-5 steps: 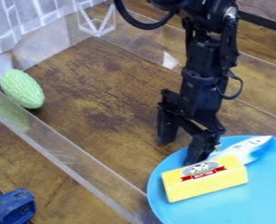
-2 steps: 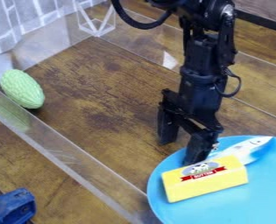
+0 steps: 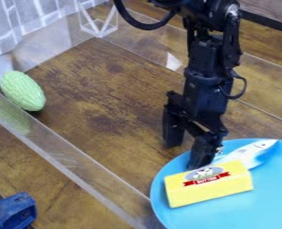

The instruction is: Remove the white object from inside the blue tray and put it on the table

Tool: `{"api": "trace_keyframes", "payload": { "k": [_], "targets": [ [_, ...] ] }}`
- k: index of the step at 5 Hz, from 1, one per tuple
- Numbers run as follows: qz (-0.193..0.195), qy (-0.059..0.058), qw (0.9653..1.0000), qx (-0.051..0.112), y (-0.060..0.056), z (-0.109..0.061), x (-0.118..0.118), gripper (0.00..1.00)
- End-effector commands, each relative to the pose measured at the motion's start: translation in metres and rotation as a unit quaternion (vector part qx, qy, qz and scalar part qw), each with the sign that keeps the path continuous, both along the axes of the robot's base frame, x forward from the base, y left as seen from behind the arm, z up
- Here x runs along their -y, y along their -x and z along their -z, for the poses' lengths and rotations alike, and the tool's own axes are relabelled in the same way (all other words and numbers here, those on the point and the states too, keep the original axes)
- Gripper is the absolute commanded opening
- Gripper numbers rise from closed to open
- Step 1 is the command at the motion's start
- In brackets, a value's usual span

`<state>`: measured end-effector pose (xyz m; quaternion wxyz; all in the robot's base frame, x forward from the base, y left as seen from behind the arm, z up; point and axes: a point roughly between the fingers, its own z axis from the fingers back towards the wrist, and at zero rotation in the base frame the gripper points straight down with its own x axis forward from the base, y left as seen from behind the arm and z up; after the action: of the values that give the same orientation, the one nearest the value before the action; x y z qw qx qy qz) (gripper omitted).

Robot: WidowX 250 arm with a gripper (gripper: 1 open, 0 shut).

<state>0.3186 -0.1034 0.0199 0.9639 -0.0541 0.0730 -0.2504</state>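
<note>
The small flat white fish-shaped piece (image 3: 252, 154) is seen lying in the round sky-blue plastic tray (image 3: 179, 207), behind the yellow block (image 3: 209, 184). Its long axis is angled up-right, just right of the black gripper (image 3: 189, 143), whose jaws are spread and empty.

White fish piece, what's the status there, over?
Gripper open, pointing down at tray edge. White fish piece lying in blue tray, not gripped. Yellow block right beside it.
</note>
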Motion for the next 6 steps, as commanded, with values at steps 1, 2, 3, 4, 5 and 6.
{"api": "trace_keyframes", "payload": {
  "k": [1, 2, 3, 4, 5, 6],
  "targets": [
    [0.018, 0.006, 0.9997, -0.018, 0.0054, 0.0102, 0.0013, 1.0],
    [0.021, 0.008, 0.9995, -0.021, 0.006, 0.0109, 0.001, 1.0],
    [0.024, 0.01, 0.9994, -0.024, 0.0066, 0.0117, 0.0011, 1.0],
    [0.027, 0.011, 0.9992, -0.027, 0.007, 0.0129, 0.0013, 1.0],
    [0.03, 0.013, 0.999, -0.029, 0.0074, 0.0132, 0.0016, 1.0],
    [0.033, 0.014, 0.9989, -0.032, 0.0079, 0.0129, 0.0023, 1.0]
  ]
}}
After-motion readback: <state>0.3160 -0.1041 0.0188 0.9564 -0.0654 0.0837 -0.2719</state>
